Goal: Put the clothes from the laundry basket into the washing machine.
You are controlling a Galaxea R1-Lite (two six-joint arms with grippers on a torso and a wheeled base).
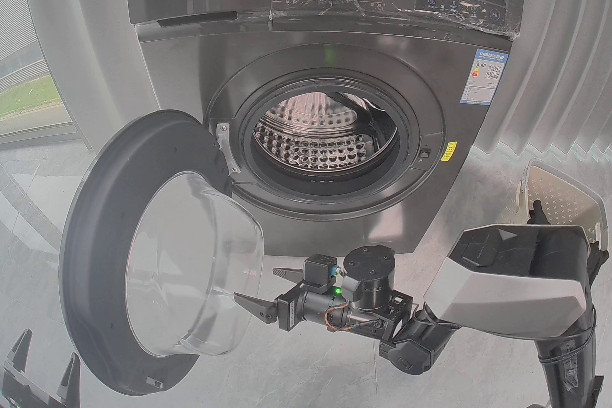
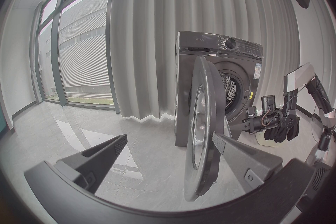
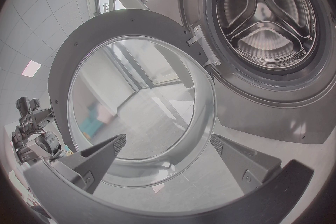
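glossy grey floor (image 1: 319,377), white curtain (image 1: 561,78), washing machine (image 1: 191,65) door (image 1: 95,237) open

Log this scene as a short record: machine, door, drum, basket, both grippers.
washing machine: grey front-loader
door: open, swung to robot's left
drum: no clothes visible
laundry basket: white, at robot's right, dark clothes inside
right gripper: open, empty, near the door glass
left gripper: open, empty, low left

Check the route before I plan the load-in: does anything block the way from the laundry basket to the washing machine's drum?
Nothing visible does. The door is swung open leftward, clear of the drum; the laundry basket stands off to the right.
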